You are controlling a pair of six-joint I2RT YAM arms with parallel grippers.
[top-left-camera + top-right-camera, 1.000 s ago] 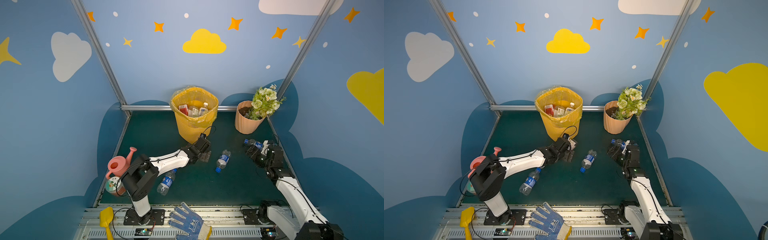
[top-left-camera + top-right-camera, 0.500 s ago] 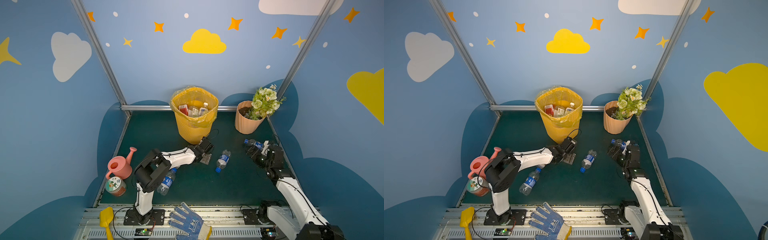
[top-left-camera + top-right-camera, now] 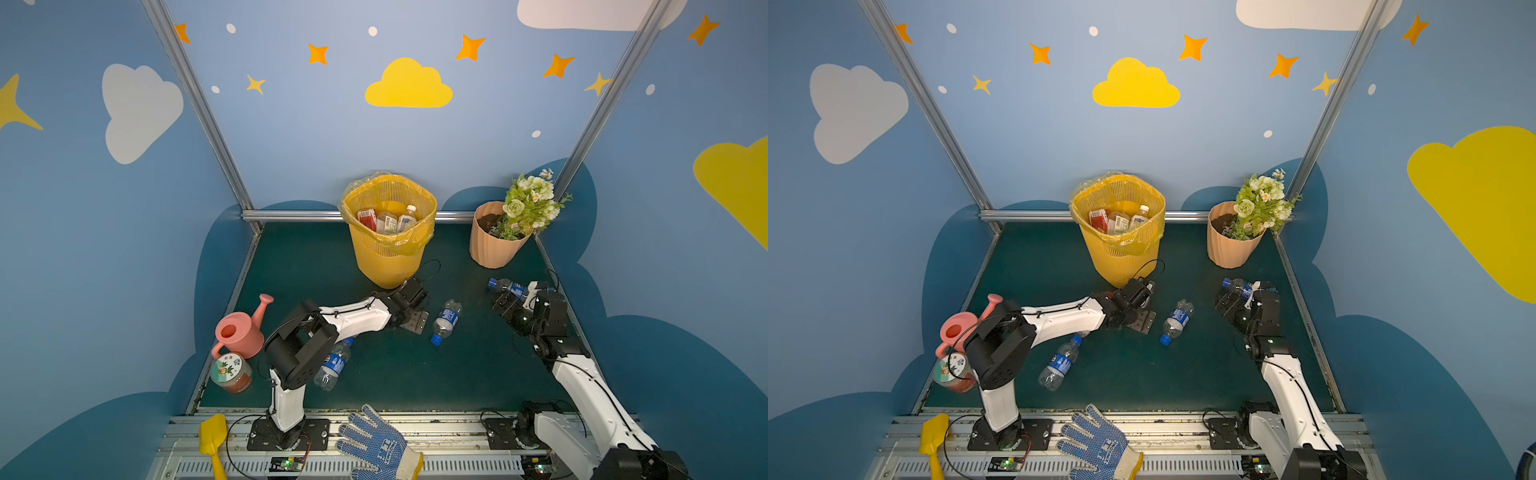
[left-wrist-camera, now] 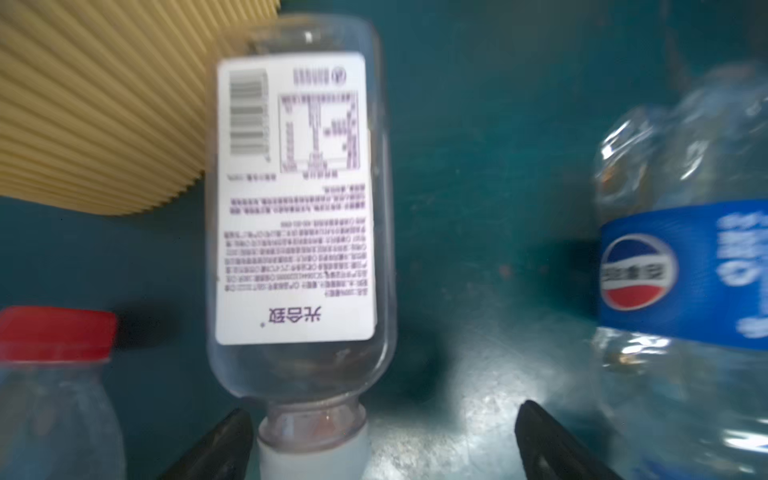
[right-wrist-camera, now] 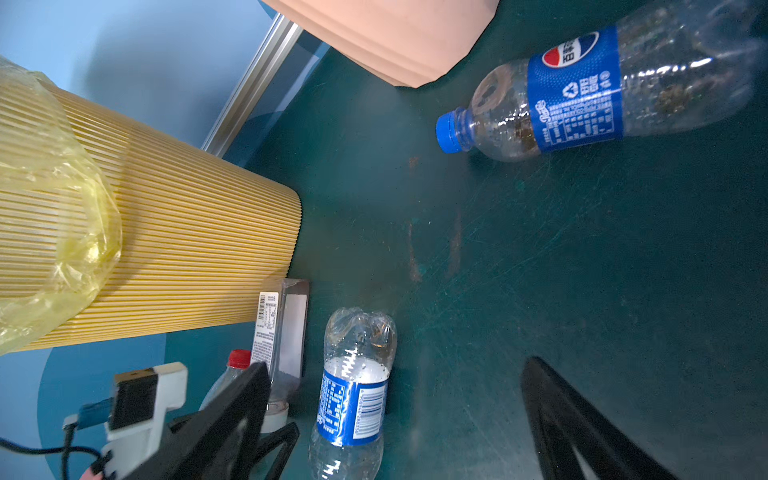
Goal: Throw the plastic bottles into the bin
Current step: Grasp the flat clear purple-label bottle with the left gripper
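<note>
Left gripper [image 4: 382, 415] has its jaws wide apart and holds nothing; the white cap of the white-labelled bottle [image 4: 297, 199] sits just inside the gap, close to one jaw. The bottle lies flat on the worktop [image 4: 478, 208], with its long axis running straight away from the gripper at twelve o'clock. In a top view it rests at five o'clock from the foot of the bin [image 3: 386, 257]. Centring the neck probably needs a small sideways shift. Well off at three o'clock, the right gripper [image 5: 397, 368] is also spread and empty
</note>
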